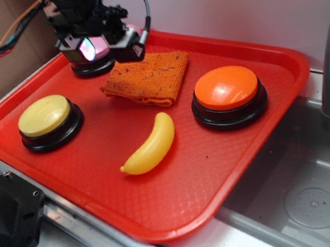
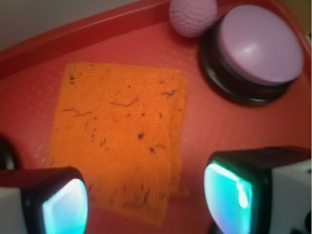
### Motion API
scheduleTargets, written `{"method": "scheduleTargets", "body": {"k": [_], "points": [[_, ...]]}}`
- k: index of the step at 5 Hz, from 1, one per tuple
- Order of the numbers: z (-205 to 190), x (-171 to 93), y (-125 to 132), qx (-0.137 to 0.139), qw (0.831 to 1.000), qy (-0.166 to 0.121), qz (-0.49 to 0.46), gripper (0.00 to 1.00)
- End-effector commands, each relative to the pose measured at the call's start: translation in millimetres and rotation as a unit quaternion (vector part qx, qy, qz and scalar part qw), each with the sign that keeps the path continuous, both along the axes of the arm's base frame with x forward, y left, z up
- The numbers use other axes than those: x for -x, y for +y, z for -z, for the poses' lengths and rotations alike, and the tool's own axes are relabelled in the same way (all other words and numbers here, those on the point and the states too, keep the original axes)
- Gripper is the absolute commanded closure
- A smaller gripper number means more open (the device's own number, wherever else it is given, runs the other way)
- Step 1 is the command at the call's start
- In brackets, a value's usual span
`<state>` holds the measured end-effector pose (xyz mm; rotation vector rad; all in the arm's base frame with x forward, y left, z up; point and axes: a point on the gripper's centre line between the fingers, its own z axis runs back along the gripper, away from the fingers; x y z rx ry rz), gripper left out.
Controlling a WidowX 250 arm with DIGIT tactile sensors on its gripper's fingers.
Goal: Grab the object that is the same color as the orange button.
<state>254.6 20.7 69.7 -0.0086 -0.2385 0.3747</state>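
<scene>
Jaws spread wide above orange cloth (image 2: 117, 141) near pink-topped button (image 2: 258, 46); no legible writing

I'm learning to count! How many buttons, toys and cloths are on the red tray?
Buttons: 3, the orange button, the yellow button and the pink button
Toys: 2, the banana and the pink ball
Cloths: 1, the orange cloth
Total: 6
</scene>
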Motion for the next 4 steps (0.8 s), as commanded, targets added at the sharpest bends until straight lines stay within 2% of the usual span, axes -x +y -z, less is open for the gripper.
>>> {"method": "scheduleTargets", "body": {"k": [1, 2, 3, 4], "points": [[28.7, -19.3, 12.1, -0.023, 1.0, -0.013, 0.004, 0.0], [35.1, -20.0, 11.8, -0.011, 1.0, -0.014, 0.001, 0.0], [37.6, -16.9, 10.2, -0.011, 1.0, -0.019, -0.013, 1.0], [37.2, -17.6, 9.6, 0.004, 1.0, -0.012, -0.014, 1.0]]}}
